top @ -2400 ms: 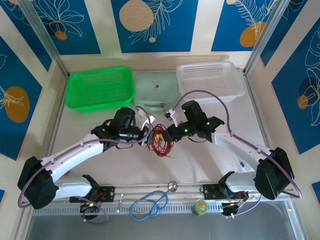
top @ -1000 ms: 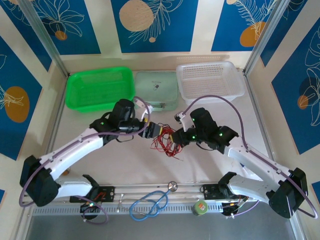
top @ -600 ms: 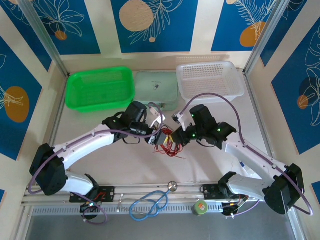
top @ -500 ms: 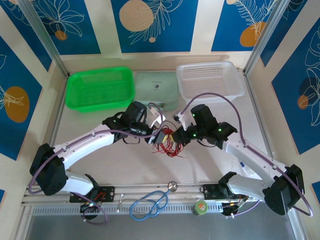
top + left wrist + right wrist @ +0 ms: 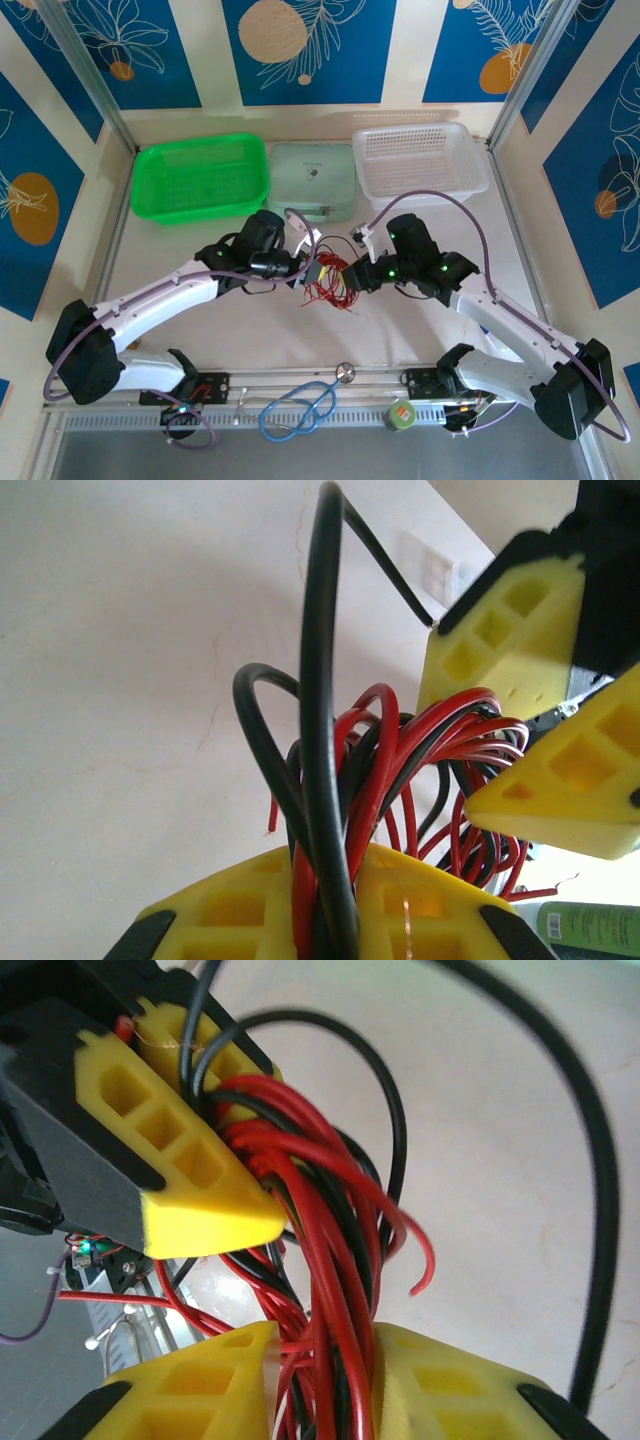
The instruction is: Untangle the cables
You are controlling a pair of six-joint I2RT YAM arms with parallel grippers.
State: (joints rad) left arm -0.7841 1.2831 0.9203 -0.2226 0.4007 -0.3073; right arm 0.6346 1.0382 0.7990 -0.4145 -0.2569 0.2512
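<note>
Overhead view of the desk [image 5: 250,330], with both wrist views. The cables [image 5: 330,285], a tangle of thin red and black wires, are held up above the desk's centre between the two arms. The left fingers [image 5: 240,905] reach in from 9 o'clock and are closed on the tangle: red and black strands run up through the narrow slit between the yellow pads, and one black loop [image 5: 315,680] stands tall above them. The right fingers [image 5: 200,1380] come in from 3 o'clock and stand a little apart, with a red-and-black bundle filling the gap; whether they press on it cannot be told. A green basket [image 5: 200,180] sits at 11 o'clock, a pale green case [image 5: 312,180] at 12 and a white basket [image 5: 420,160] at 1. The case's small dark mark is too small to read. A blue stethoscope [image 5: 300,405] lies at 6 o'clock and a green cylinder [image 5: 401,415] at 5, its label illegible.
</note>
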